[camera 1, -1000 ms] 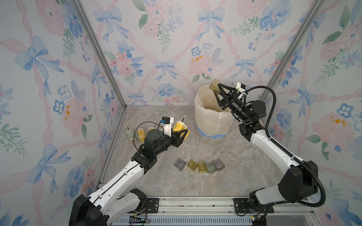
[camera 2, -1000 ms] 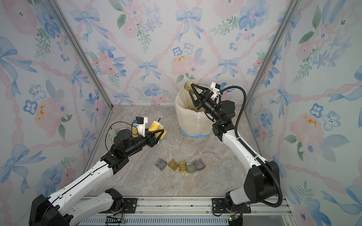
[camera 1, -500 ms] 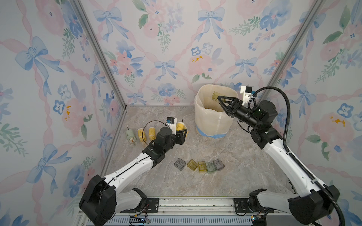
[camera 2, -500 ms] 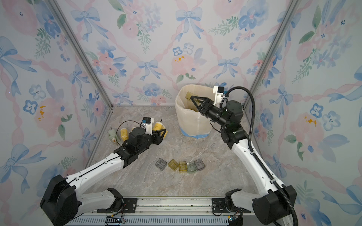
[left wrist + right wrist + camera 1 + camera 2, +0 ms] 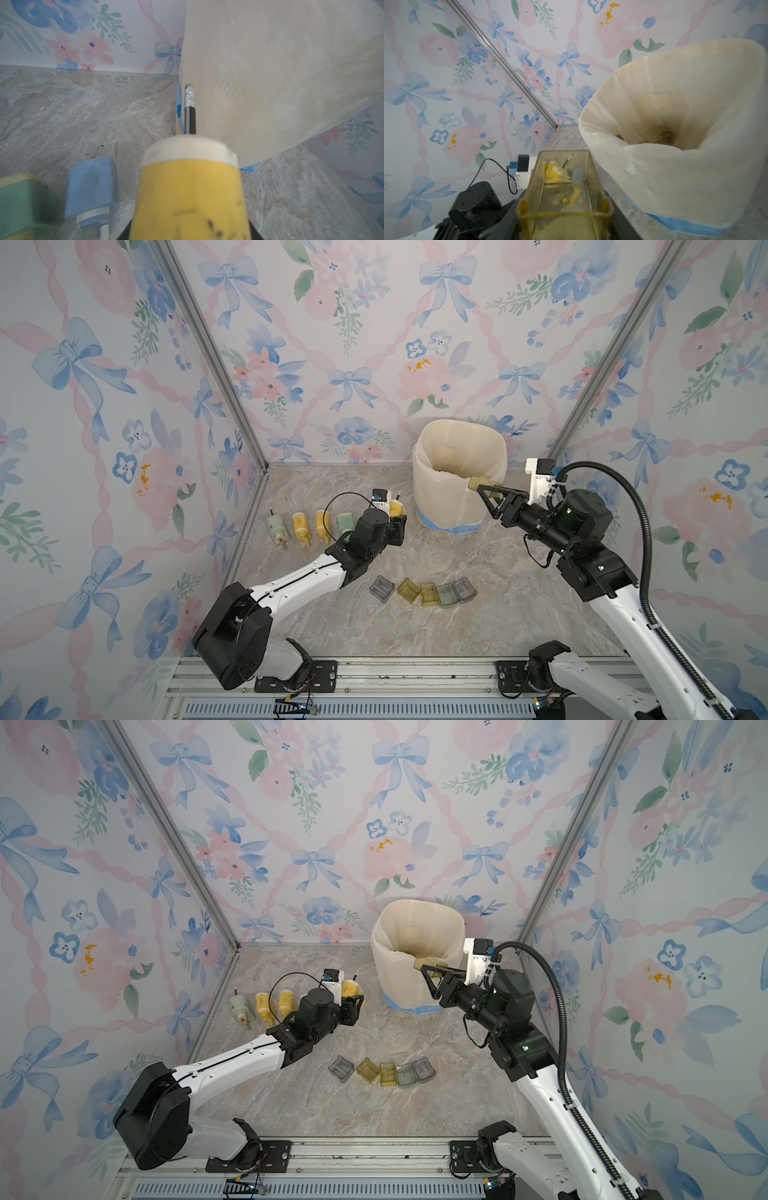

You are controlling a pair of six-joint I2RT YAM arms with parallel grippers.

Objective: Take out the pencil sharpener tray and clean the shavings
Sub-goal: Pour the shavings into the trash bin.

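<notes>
Holding, right gripper point(image 5: 484, 497): jaws clamped on transparent amber plastic tray point(image 5: 562, 182), just beside cream bag-lined bin point(image 5: 457, 497).
Left gripper point(image 5: 395, 523): closed on yellow plastic pencil sharpener point(image 5: 189, 197).
Hard to make out: tray contents.

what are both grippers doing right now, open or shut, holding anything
left gripper: closed on the yellow sharpener.
right gripper: closed on the yellow tray.

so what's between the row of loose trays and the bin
Nothing. The marble tabletop between the row of trays and the bin is bare, as both top views show.
</notes>
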